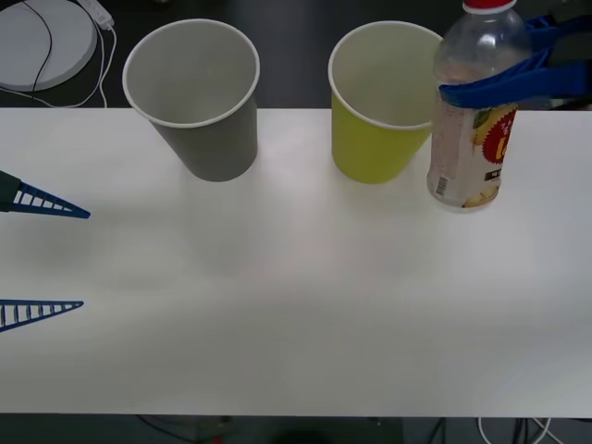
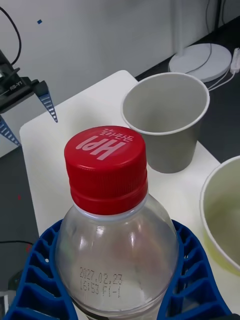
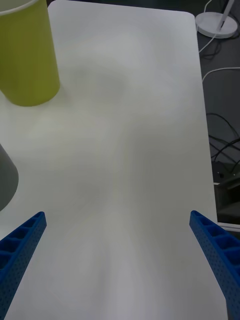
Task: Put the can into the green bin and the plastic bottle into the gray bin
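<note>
I am holding the plastic bottle [image 1: 474,111] clenched in my right gripper [image 1: 518,79], lifted just beside the green bin [image 1: 381,102]; the gray bin [image 1: 196,97] beyond is waiting empty, my left gripper [image 1: 46,254] idling released over the counter [image 1: 296,305].

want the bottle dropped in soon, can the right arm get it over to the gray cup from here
Probably yes. The right gripper has its jaws shut on the plastic bottle beside the yellow-green cup. The gray cup stands open-topped beyond it, so the bottle must pass over the yellow-green cup's rim.
</note>
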